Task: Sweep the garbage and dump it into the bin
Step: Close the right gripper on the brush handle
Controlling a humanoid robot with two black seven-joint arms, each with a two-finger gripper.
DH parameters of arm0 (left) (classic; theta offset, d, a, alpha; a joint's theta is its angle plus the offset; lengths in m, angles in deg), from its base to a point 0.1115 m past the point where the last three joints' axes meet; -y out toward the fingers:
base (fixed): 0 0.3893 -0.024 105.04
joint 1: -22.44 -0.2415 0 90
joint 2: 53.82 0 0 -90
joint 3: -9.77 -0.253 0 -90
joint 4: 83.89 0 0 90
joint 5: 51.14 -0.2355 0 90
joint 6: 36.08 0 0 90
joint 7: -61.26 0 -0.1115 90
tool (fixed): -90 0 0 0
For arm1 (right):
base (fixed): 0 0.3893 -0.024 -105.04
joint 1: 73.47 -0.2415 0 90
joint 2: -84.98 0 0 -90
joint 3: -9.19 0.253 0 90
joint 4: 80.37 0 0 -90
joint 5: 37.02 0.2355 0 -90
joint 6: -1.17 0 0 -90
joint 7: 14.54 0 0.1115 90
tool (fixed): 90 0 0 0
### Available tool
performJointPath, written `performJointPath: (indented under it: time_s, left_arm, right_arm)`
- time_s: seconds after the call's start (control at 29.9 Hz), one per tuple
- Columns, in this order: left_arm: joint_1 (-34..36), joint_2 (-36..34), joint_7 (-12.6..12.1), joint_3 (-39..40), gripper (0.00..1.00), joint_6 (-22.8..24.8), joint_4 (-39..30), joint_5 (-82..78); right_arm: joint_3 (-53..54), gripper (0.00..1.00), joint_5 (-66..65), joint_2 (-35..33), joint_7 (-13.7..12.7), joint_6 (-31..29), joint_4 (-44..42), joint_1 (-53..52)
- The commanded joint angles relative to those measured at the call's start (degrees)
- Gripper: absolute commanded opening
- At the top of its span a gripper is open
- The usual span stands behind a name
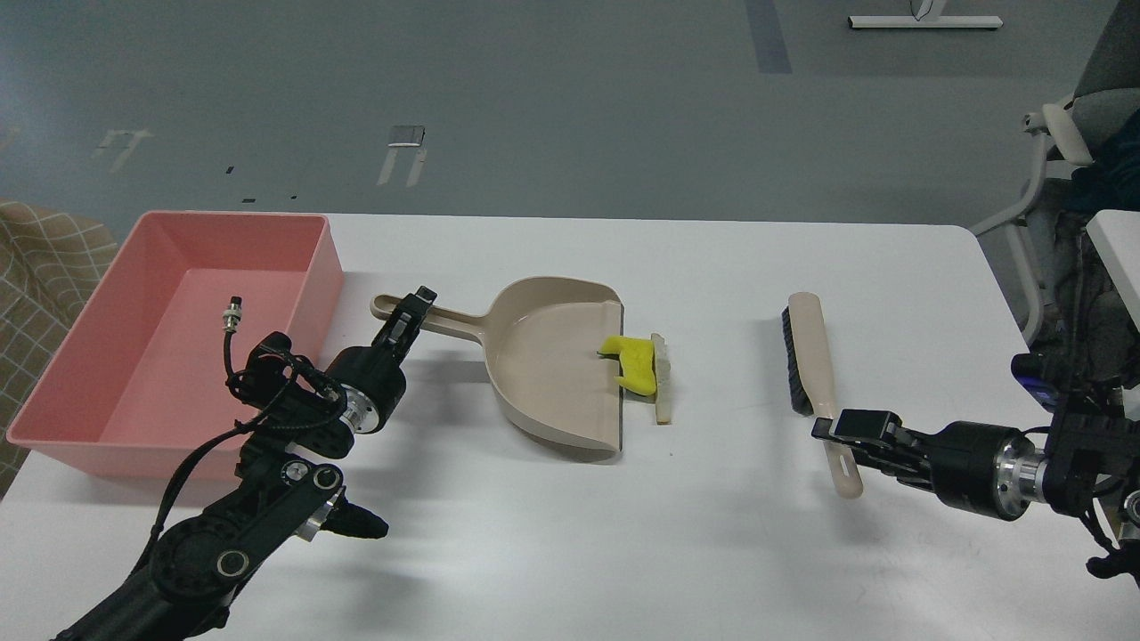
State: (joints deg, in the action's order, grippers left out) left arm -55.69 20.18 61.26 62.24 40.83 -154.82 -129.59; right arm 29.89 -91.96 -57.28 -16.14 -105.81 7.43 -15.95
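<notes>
The garbage lies mid-table: a yellow scrap (634,361) across the dustpan's front lip, and a white bread-like slice (661,378) just right of it on the table. The beige dustpan (543,374) lies flat with its handle pointing left. My left gripper (414,307) is at that handle, seen from behind, and its fingers cannot be told apart. The pink bin (307,267) stands at the far left and has nothing in it. The beige brush (810,356) lies to the right. My right gripper (833,429) is across the brush's handle, and its grip is unclear.
The white table (712,534) ends close behind the bin and dustpan. A chair (1060,160) and a second table edge stand off the right side. A checked cloth (44,267) lies left of the bin.
</notes>
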Motion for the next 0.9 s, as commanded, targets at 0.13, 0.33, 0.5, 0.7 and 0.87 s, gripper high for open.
performJointPath:
  time_s: [0.13,0.33,0.5,0.7,0.87]
  left_arm:
    - [0.09,-0.09,0.0,0.0,0.0,0.0,0.0,0.05]
    - [0.09,0.0,0.0,0.0,0.0,0.0,0.0,-0.04]
    - [0.0,0.0,0.0,0.0,0.0,0.0,0.0,0.05]
    - [0.09,0.0,0.0,0.0,0.0,0.0,0.0,-0.04]
    - [0.0,0.0,0.0,0.0,0.0,0.0,0.0,-0.04]
  right_arm:
    - [0.04,0.59,-0.08,1.54,-1.3,0.02,-0.08,-0.21]
    - [-0.05,0.57,-0.08,1.45,-1.39,-0.07,-0.08,-0.3]
    - [-0.05,0.57,0.01,1.45,-1.39,-0.07,-0.08,-0.3]
    - [0.04,0.57,0.01,1.45,-1.39,0.02,0.0,-0.47]
    - [0.04,0.53,0.01,1.54,-2.79,0.02,0.09,-0.73]
